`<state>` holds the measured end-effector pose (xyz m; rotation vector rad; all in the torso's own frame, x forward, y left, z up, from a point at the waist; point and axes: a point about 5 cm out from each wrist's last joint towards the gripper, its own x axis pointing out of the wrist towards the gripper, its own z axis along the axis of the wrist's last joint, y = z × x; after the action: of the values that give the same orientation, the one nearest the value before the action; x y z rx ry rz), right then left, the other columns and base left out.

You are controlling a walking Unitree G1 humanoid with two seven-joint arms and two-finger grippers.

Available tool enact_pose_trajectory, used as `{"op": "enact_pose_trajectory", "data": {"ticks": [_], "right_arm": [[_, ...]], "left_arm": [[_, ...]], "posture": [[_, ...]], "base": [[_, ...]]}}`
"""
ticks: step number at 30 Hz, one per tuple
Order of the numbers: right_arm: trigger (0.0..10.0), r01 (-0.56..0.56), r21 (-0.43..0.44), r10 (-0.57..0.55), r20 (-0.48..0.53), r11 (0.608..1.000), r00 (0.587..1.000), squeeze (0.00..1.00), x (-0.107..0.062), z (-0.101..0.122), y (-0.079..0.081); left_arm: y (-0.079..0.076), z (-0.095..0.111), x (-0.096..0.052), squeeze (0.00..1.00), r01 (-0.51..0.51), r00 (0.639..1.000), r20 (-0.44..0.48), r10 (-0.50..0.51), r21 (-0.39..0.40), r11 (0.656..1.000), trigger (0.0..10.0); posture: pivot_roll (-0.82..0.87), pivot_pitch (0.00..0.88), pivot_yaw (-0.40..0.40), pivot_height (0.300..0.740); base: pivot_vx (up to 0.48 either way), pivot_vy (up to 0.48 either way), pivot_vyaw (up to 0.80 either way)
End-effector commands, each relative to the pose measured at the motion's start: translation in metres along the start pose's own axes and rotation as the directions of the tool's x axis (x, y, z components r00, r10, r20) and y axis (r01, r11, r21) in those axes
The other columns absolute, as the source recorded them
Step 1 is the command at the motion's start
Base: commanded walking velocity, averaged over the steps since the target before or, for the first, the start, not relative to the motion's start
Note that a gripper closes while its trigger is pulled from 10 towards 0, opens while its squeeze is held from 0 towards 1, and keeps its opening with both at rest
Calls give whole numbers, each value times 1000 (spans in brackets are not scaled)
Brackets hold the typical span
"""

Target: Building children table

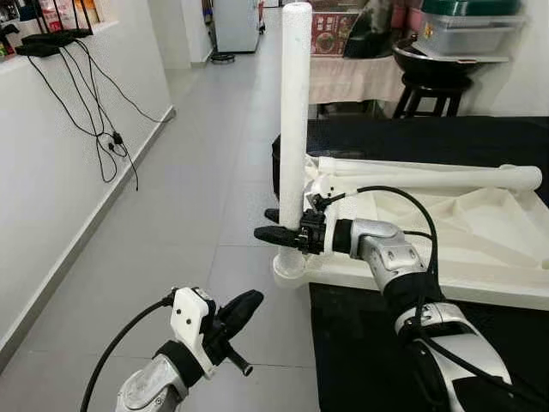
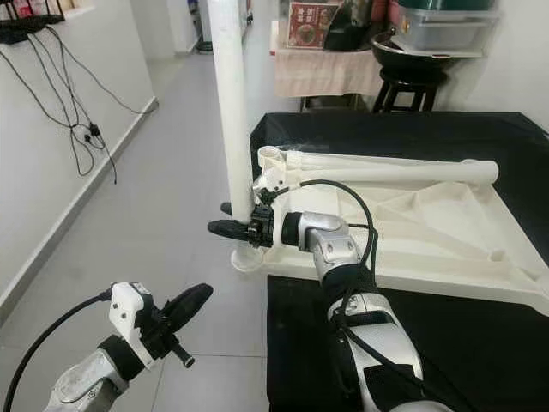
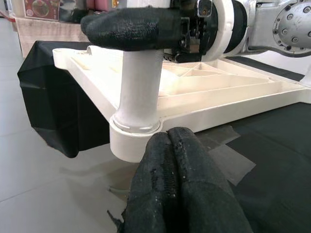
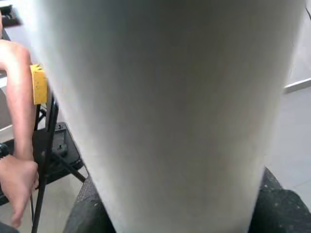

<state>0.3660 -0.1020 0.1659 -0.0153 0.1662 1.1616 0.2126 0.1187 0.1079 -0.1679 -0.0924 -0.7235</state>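
Right hand (image 1: 276,225) grips leg (image 1: 294,120) (unlabelled).

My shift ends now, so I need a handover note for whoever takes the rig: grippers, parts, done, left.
Right gripper: shut on the upright white leg, low down, just above its corner socket.
Left gripper: shut, empty, over the floor near that corner.
Tabletop: upside down on black cloth; second leg lies across it.
Done: one leg standing in its socket.
Left: the lying leg, maybe others.
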Motion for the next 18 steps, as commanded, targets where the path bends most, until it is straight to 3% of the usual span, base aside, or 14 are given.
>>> {"op": "enact_pose_trajectory", "data": {"ticks": [1, 5, 7, 8, 9, 11, 12, 13, 14, 15, 17, 18], "right_arm": [[0, -12, 50, 12, 0, 999, 1000, 0, 5, -5, 3], [0, 158, 49, -157, -31, 986, 987, 0, -6, -24, 0], [0, 158, 49, -157, -31, 986, 987, 0, -6, -24, 0], [0, 494, 111, -486, -93, 862, 869, 0, -9, -50, 8], [0, 649, 156, -626, -173, 745, 760, 0, -14, -74, 31], [0, 649, 156, -626, -173, 745, 760, 0, -14, -74, 31], [0, 724, 136, -693, -218, 676, 688, 0, -21, -84, 48], [0, 724, 136, -693, -218, 676, 688, 0, -21, -84, 48], [0, 770, 112, -743, -206, 628, 636, 0, -29, -79, 44], [0, 764, 87, -745, -174, 640, 644, 0, -30, -73, 34], [0, 764, 87, -745, -174, 640, 644, 0, -30, -73, 34], [0, 770, 77, -756, -151, 634, 637, 0, -30, -67, 25]], "left_arm": [[1, -2, -1, 0, -11, 1000, -4, 11, -6, 1000, 10000], [-1, -1, -3, 0, -14, 1000, 1, 14, -7, 1000, 10000], [-1, -1, -3, 0, -14, 1000, 1, 14, -7, 1000, 10000], [-1, 0, -4, 0, -16, 1000, 2, 16, -9, 1000, 10000], [-1, 0, -6, 0, -15, 1000, 1, 15, -13, 1000, 10000], [-1, 0, -6, 0, -15, 1000, 1, 15, -13, 1000, 10000], [0, 0, -7, 0, -11, 1000, -2, 11, -14, 1000, 10000], [0, 0, -7, 0, -11, 1000, -2, 11, -14, 1000, 10000], [0, 0, -6, 0, -2, 1000, -7, 2, -18, 1000, 10000], [0, -1, -6, 0, 11, 1000, -12, -12, -21, 1000, 10000], [0, -1, -6, 0, 11, 1000, -12, -12, -21, 1000, 10000], [1, -1, -6, 0, 16, 1000, -15, -16, -20, 1000, 10000]], "posture": [[45, 0, -6, 740], [38, 0, -22, 740], [38, 0, -22, 740], [30, 0, -28, 740], [19, 0, -8, 740], [19, 0, -8, 740], [19, 0, -8, 740], [19, 0, -8, 740], [-4, 0, 0, 740], [18, 0, -15, 740], [18, 0, -15, 740], [13, 0, -6, 740]], "base": [[0, 0, 0], [0, 0, 0], [0, 0, 0], [0, 0, 0], [0, 0, 0], [0, 0, 0], [0, 0, 0], [0, 0, 0], [0, 0, 0], [0, 0, 0], [0, 0, 0], [0, 0, 0]]}}
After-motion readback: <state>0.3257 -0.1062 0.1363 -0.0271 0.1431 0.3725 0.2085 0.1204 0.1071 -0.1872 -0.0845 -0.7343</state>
